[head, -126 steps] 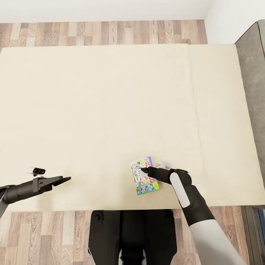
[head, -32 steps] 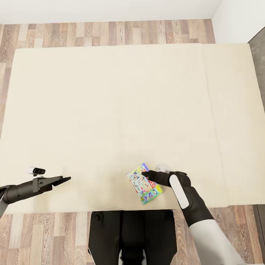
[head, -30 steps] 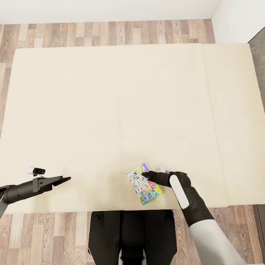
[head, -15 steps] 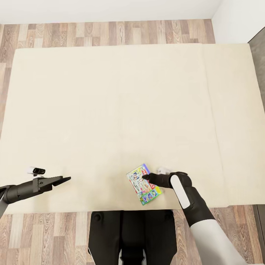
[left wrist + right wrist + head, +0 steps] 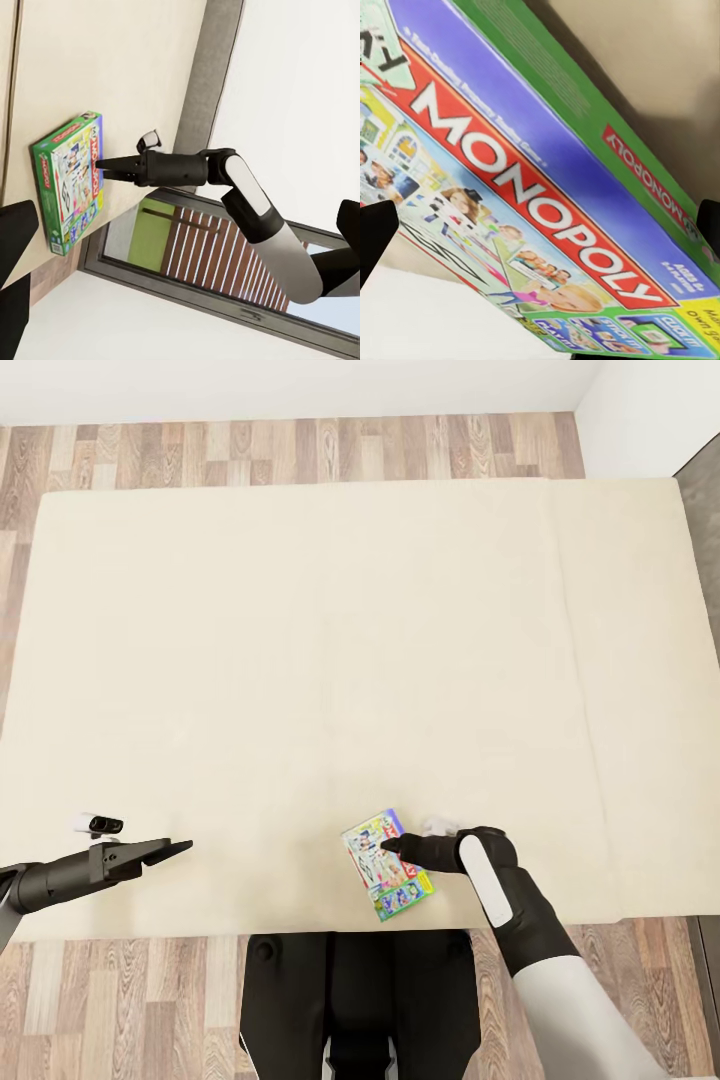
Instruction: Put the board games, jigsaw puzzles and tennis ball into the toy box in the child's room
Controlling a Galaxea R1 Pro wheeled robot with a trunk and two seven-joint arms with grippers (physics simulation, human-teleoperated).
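From my station the cream bed spreads wide, and the Monopoly board game lies flat near its near edge, right of centre. My right end effector sits over the box's right side; I cannot tell its opening. The left end effector hovers empty, apparently parted. I judge I should straddle the box edge squarely before closing.

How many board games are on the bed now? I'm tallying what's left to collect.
1: the Monopoly board game near the bed's near edge, at the right tool. No others visible.
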